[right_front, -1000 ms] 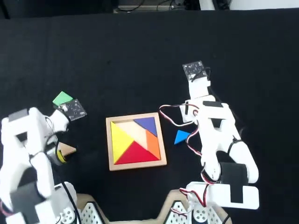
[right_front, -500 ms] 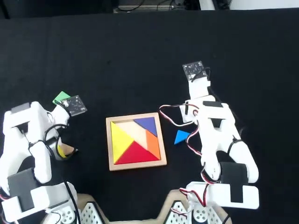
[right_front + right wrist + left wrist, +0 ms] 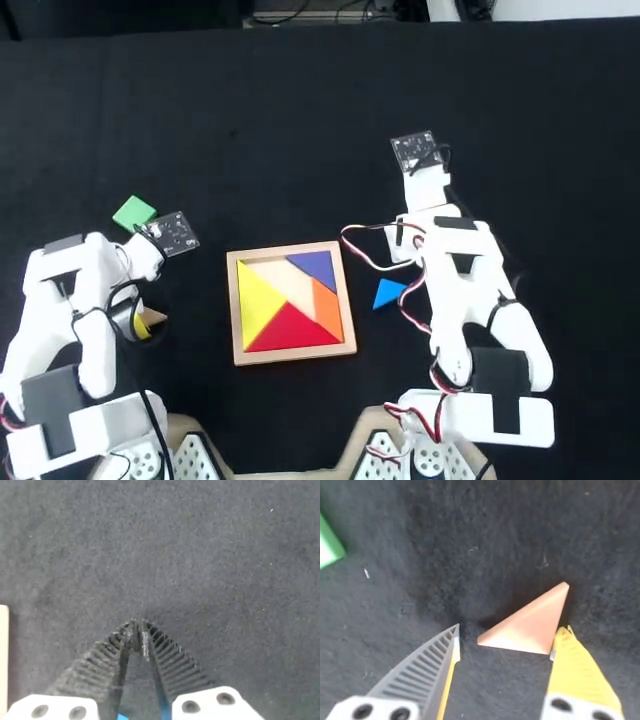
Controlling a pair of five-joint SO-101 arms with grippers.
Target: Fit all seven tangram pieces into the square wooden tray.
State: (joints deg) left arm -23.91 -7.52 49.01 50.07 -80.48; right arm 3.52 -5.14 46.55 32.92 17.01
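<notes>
My left end effector (image 3: 510, 630) gapes wide over the fuzzy black desk (image 3: 300, 120). A smooth tan triangle (image 3: 527, 622) lies between its ribbed fingers, touching the yellow one. My right end effector (image 3: 138, 630) is pinched closed and empty. The square wooden tray (image 3: 290, 248) sits partly filled between my arms. Since a second ago my left arm has swung toward the tray, uncovering the green square (image 3: 133, 213).

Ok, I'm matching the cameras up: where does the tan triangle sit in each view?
High view: tan triangle on the cloth by the left arm, left of the tray.
Left wrist view: tan triangle between the open fingers of the left gripper.
Right wrist view: not in it.
Shared landmark: green piece, also at the left wrist picture's edge.
</notes>
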